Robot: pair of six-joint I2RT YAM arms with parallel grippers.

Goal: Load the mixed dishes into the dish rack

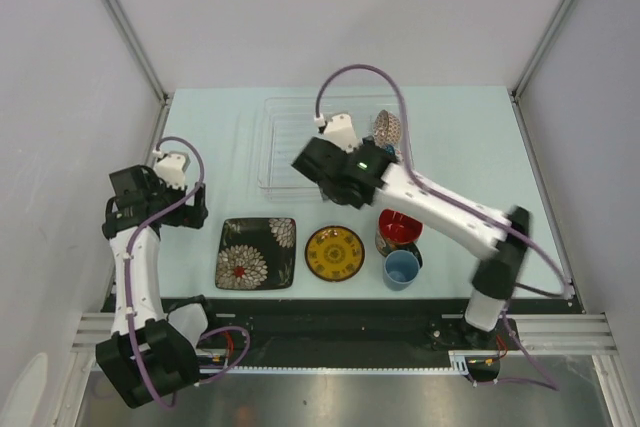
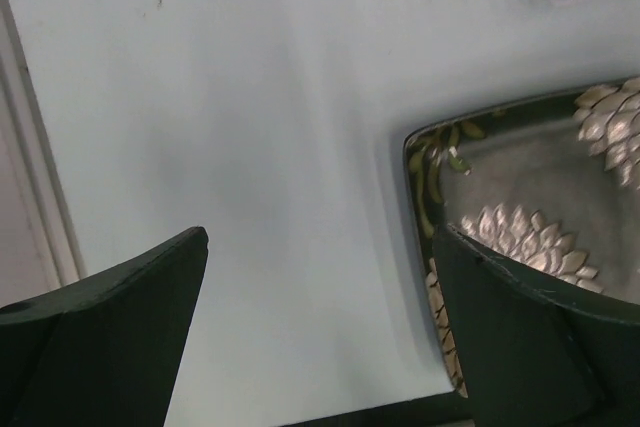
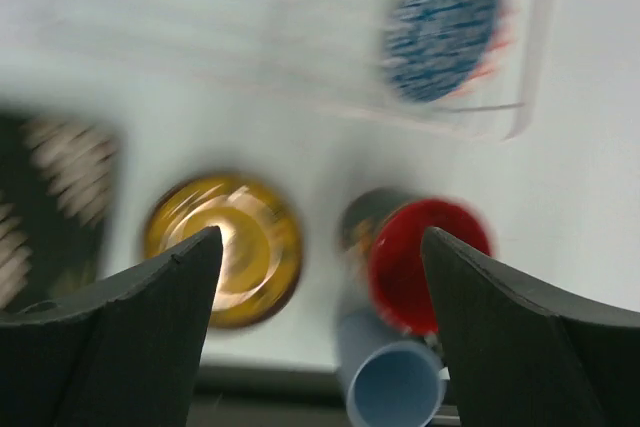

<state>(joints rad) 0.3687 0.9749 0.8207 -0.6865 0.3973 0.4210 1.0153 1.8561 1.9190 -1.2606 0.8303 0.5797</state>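
Overhead, the right pincer [image 3: 320, 239] hangs wide and empty above the near wall of the dish rack [image 1: 284, 147], with four dishes just nearside of it.
The rack stretches away from that pincer, holding the blue patterned bowl [image 3: 441, 29] at far right. The black square floral plate [image 1: 256, 253] lies near-left, closer to the wide, empty left pincer [image 2: 322, 237]. The yellow round saucer [image 1: 334, 252] sits directly nearside, with the dark mug [image 1: 399, 229] and the small light-blue cup [image 1: 401, 269] near-right.

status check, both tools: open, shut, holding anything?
left tool: open, holding nothing.
right tool: open, holding nothing.
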